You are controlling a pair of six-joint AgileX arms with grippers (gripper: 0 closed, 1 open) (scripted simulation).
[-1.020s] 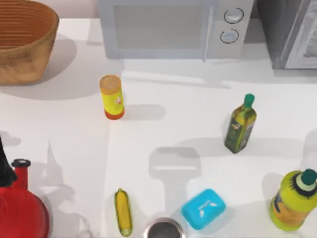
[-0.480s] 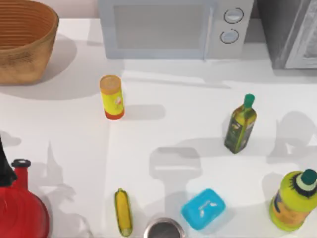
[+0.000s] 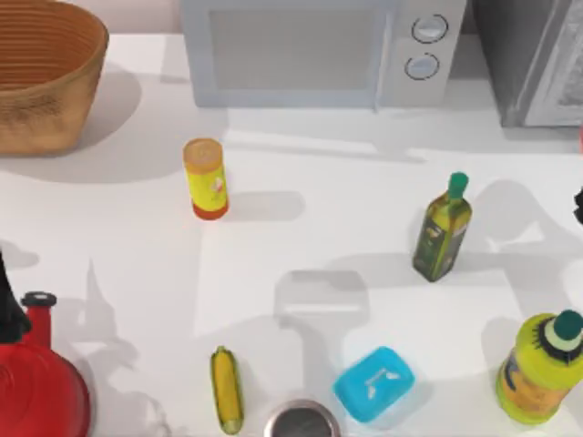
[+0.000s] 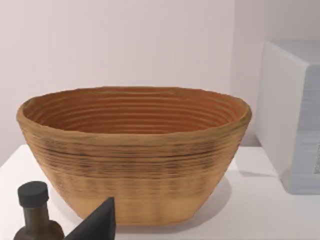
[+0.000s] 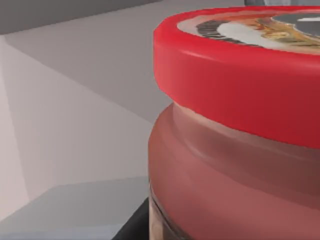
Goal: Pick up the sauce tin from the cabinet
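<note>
Sauce tin (image 5: 235, 125) close against our right wrist camera, red rim up, grey cabinet (image 3: 528, 59) interior behind. Cabinet at top view's 1 o'clock corner. Right claw state: we cannot tell. Left arm parked near red bottle, at 8 to 9 o'clock.

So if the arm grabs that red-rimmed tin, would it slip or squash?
Probably neither. In the right wrist view the sauce tin looks like a rigid can with a thick red rim, so it should hold its shape. Its smooth curved side could slide in a loose grip, though the overhanging rim might catch. Short and wide, it seems unlikely to tip when set down.
</note>
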